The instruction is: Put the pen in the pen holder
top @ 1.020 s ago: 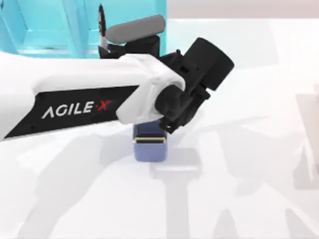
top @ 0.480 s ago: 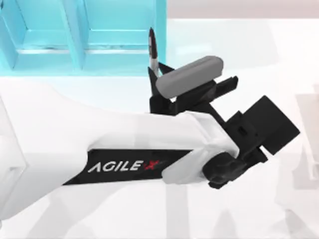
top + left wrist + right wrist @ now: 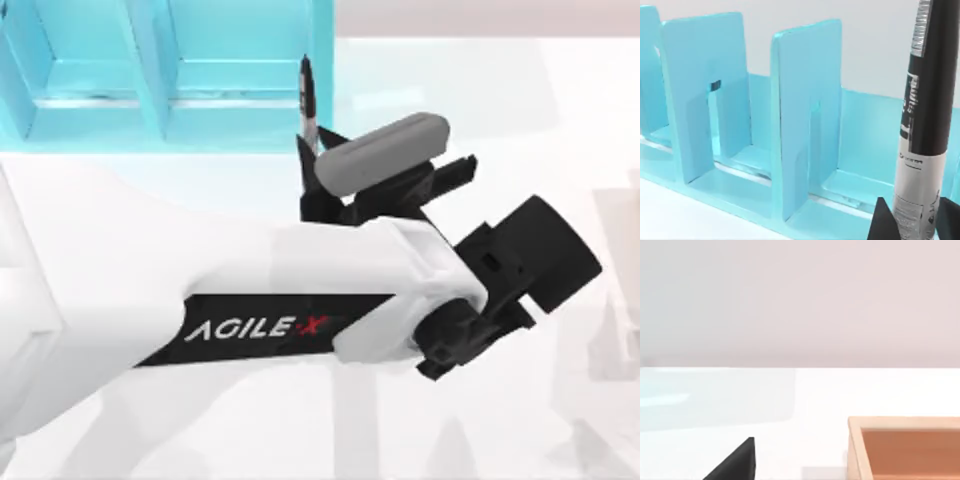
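- The white, smooth, matte table (image 3: 560, 110) spreads under the arms, crossed by soft grey shadows; behind it in the left wrist view rises a plain pale wall.
- A large turquoise shelf unit (image 3: 170, 70) of glossy, flat-sided panels stands along the table's far edge toward its far left corner. In the left wrist view its upright dividers (image 3: 807, 115) are slab-shaped with rounded tops, each with a narrow slot cut up from the base, and they split a shallow tray into compartments.
- The left arm, a white moulded shell with a black strip lettered AgileX, reaches from the left edge across the middle of the table. A rounded grey bar sits across its black wrist.
- The left gripper (image 3: 312, 150) hangs just in front of the shelf unit, its 2 black fingers (image 3: 882, 220) closed to a narrow gap against the barrel of the slim cylindrical pen (image 3: 308, 95).
- The pen stands roughly upright in that grasp, black and glossy along the upper barrel, white with fine print lower down, its tip pointing toward the shelf in the top view.
- The right wrist view looks over the bare white table to a pale wall, with a shallow orange-tan box (image 3: 905, 447) of thick, light-edged walls and 1 black finger tip (image 3: 735, 462) of the right gripper; how wide it stands cannot be told.
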You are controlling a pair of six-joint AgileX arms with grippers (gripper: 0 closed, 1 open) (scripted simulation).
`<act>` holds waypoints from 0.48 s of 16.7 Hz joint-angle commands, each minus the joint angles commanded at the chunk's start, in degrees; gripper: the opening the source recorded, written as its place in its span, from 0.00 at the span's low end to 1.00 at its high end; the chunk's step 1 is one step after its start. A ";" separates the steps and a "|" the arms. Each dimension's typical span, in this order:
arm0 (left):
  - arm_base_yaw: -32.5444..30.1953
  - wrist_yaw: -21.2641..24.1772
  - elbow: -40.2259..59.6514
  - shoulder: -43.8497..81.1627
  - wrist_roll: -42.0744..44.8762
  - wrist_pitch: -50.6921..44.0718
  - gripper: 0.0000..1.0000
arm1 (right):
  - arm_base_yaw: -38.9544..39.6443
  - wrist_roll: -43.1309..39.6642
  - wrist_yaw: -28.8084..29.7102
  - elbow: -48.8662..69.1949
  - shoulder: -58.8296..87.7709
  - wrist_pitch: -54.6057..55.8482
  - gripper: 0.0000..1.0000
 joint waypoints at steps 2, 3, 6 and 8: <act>0.04 -0.55 0.85 0.16 -2.11 -4.18 0.00 | 0.00 0.00 0.00 0.00 0.00 0.00 1.00; 0.11 -0.87 1.28 0.21 -3.19 -5.51 0.00 | 0.00 0.00 0.00 0.00 0.00 0.00 1.00; 0.22 -1.17 1.71 0.17 -4.01 -6.38 0.00 | 0.00 0.00 0.00 0.00 0.00 0.00 1.00; 0.22 -1.17 1.71 0.17 -4.01 -6.38 0.00 | 0.00 0.00 0.00 0.00 0.00 0.00 1.00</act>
